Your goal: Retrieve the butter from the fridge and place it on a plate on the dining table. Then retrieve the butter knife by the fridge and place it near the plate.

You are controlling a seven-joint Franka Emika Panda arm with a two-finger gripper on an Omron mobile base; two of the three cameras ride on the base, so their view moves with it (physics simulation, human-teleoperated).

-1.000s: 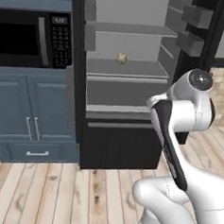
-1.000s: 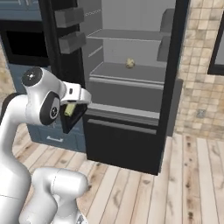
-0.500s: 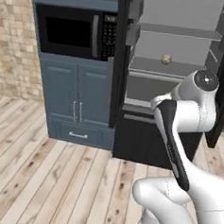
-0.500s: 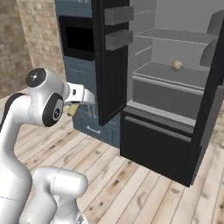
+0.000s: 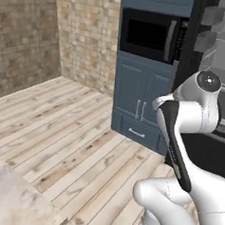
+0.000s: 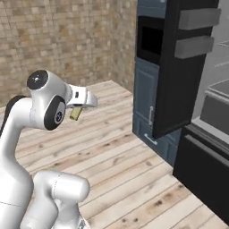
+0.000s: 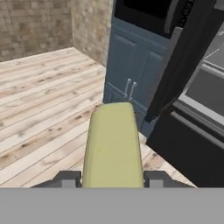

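The butter (image 7: 113, 144), a pale yellow-olive bar, sticks out straight ahead between my dark fingertips (image 7: 68, 178) in the hand view. My gripper (image 7: 112, 178) is shut on it. From the right base view the butter (image 6: 74, 114) hangs under the white hand, where the gripper (image 6: 77, 108) is held close to the arm's shoulder. The black fridge (image 6: 197, 147) stands open at the right, with its door (image 5: 199, 54) swung out. A corner of the beige marbled dining table (image 5: 8, 197) shows at the lower left. The plate and the butter knife are out of view.
A blue cabinet (image 5: 143, 102) with a built-in microwave (image 5: 148, 38) stands left of the fridge. Brick walls (image 5: 29, 32) close the room's corner. Wooden floor (image 5: 70, 135) stretches between the base and the walls. The fridge door (image 7: 188, 61) juts out to the right ahead of the hand.
The whole picture has swung left as the base turned: fridge and cabinet slid to the right and the brick corner came in. The butter stays in the gripper.
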